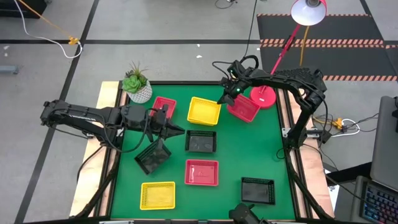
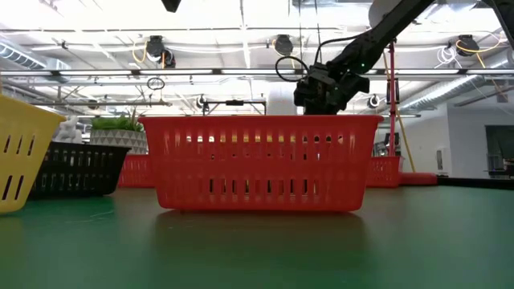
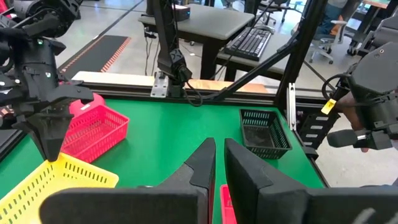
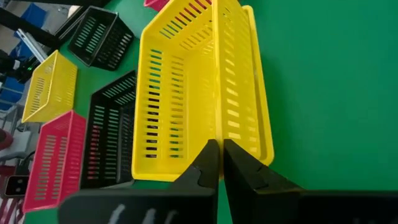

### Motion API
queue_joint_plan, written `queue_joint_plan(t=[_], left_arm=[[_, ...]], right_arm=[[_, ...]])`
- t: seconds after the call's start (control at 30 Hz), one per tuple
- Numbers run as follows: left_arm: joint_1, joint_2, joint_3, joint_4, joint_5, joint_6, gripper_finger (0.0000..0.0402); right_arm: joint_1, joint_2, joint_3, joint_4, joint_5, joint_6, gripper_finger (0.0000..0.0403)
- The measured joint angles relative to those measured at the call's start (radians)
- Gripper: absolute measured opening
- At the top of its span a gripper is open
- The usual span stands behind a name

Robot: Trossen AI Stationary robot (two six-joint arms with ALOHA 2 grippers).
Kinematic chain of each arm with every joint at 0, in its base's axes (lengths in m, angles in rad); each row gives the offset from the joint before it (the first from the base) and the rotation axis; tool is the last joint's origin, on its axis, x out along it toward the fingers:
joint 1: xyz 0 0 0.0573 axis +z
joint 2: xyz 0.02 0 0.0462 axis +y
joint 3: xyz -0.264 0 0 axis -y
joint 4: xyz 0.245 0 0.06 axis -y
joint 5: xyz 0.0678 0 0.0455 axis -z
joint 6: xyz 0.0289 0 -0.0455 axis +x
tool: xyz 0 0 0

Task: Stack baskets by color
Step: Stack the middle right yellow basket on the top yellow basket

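Observation:
My right gripper (image 1: pixel 222 98) is shut on a yellow basket (image 1: pixel 204 111) at the table's far middle; it also shows in the left wrist view (image 3: pixel 50 149). A red basket (image 1: pixel 244 107) sits just right of it. My left gripper (image 1: pixel 180 130) hovers shut and holding nothing (image 3: pixel 219 158) above the table's left half, over a black basket (image 1: pixel 152 155) lying askew. On the green mat lie a second black basket (image 1: pixel 201 142), a red one (image 1: pixel 202 172), a yellow one (image 1: pixel 157 195), a third black one (image 1: pixel 258 190), and a red one (image 1: pixel 165 106) partly hidden under the left arm. My right gripper pinches the yellow basket's side wall at its rim (image 4: pixel 217 134), near the far right corner, one finger inside and one outside. The fingers slant down from the far right and lie along the wall. The held corner (image 3: pixel 55 160) stands higher than the basket's other end; whether that end touches the mat I cannot tell.
A potted plant in a white pot (image 1: pixel 138 87) stands at the far left corner. A red lamp's round base (image 1: pixel 264 96) stands at the far right, beside the red basket. Bare green mat (image 1: pixel 249 149) lies right of centre. Wooden strips (image 1: pixel 107 124) border the mat.

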State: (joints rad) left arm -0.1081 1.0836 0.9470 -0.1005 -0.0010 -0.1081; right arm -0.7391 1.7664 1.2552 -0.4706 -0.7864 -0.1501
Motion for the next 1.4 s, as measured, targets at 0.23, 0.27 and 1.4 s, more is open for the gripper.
queue_joint_plan(t=[0.23, 0.27, 1.4], left_arm=[[0.0, 0.0, 0.0, 0.0, 0.0, 0.0, 0.0035], [0.0, 0.0, 0.0, 0.0, 0.0, 0.0, 0.0035], [0.003, 0.0, 0.0, -0.009, -0.053, 0.035, 0.0035]], right_arm=[[0.001, 0.0, 0.0, 0.003, 0.054, -0.001, 0.0055], [0.001, 0.0, 0.0, 0.006, 0.055, -0.001, 0.0067], [0.492, -0.283, -0.413, 0.448, 0.582, 0.112, 0.0003]])
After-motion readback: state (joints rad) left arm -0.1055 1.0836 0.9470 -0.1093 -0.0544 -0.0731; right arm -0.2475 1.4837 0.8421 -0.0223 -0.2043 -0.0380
